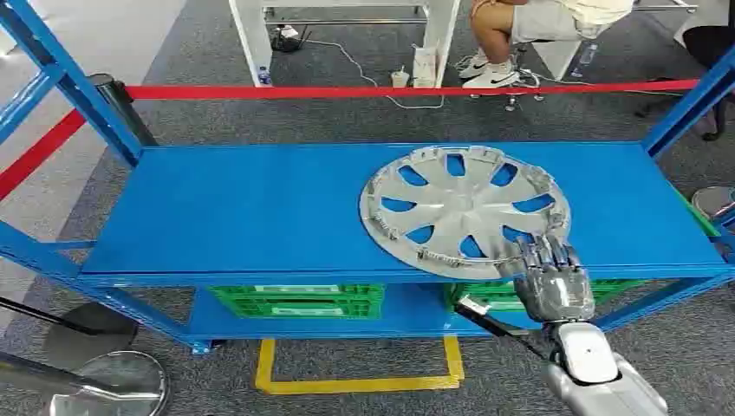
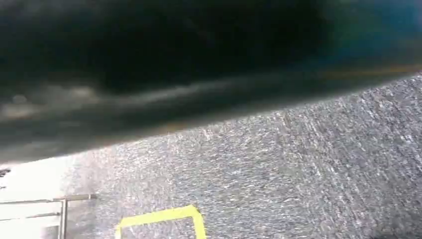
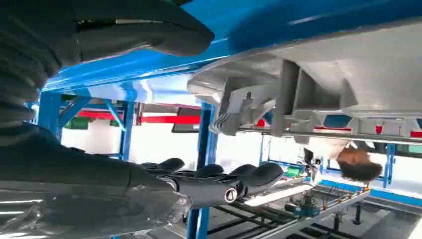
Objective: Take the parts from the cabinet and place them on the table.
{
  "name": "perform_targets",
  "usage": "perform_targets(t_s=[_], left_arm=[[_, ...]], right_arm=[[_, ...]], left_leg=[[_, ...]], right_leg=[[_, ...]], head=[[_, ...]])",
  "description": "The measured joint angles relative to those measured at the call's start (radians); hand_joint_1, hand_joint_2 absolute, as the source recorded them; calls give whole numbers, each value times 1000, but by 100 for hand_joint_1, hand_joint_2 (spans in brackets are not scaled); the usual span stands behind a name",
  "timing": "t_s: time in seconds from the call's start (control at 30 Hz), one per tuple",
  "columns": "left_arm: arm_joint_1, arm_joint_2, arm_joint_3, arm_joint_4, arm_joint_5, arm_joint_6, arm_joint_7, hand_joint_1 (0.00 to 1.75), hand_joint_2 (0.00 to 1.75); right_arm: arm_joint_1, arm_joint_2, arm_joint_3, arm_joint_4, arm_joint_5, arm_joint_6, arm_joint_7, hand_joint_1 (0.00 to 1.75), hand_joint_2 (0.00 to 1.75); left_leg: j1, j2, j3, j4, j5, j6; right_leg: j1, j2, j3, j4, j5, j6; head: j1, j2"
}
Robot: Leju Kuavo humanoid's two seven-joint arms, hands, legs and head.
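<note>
I look down on a blue metal cabinet (image 1: 260, 208) with two shelves. One silver hubcap (image 1: 465, 211), the part I must move to the table, lies flat on the top shelf, toward three o'clock from the shelf's centre, with its near rim close to the front edge. That placement puts it within my reach.

My right hand (image 1: 549, 276) comes up from five o'clock and meets the hubcap's rim at its five o'clock point. The fingers (image 1: 544, 254) lie over the top of the rim. From the wrist camera, the thumb (image 3: 149, 35) sits on one side of the rim and the dark fingers (image 3: 219, 174) stretch on the other, apart from each other and not pressed shut. I judge the hand is spread around the rim, ready to pinch, but not yet gripping.

I cannot report my left hand. Its wrist camera looks at grey carpet and a yellow tape corner (image 2: 164, 219).

On the lower shelf sit two stacks of green crates (image 1: 299, 301), side by side. One red barrier tape (image 1: 390, 90) runs behind the cabinet. One seated person (image 1: 529, 30) is at one o'clock, well apart.
</note>
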Motion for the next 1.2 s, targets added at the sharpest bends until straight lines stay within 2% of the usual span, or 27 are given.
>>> perform_targets(t_s=[0.03,0.07,0.17,1.2], left_arm=[[0,0,0,0,0,0,2,0,0],[0,1,0,0,0,0,3,0,0],[0,2,1,0,0,2,3,0,0],[0,6,14,0,1,6,6,0,0]], right_arm=[[-1,0,-2,2,0,0,0,70,175],[-1,0,-5,3,0,0,-2,148,175],[-3,0,-8,5,0,0,-3,173,175],[-11,0,-15,-4,-40,22,-48,175,175]], left_leg=[[0,0,0,0,0,0],[0,0,0,0,0,0],[0,0,0,0,0,0],[0,0,1,0,0,0]], right_leg=[[0,0,0,0,0,0],[0,0,0,0,0,0],[0,0,0,0,0,0],[0,0,0,0,0,0]], head=[[0,0],[0,0],[0,0],[0,0]])
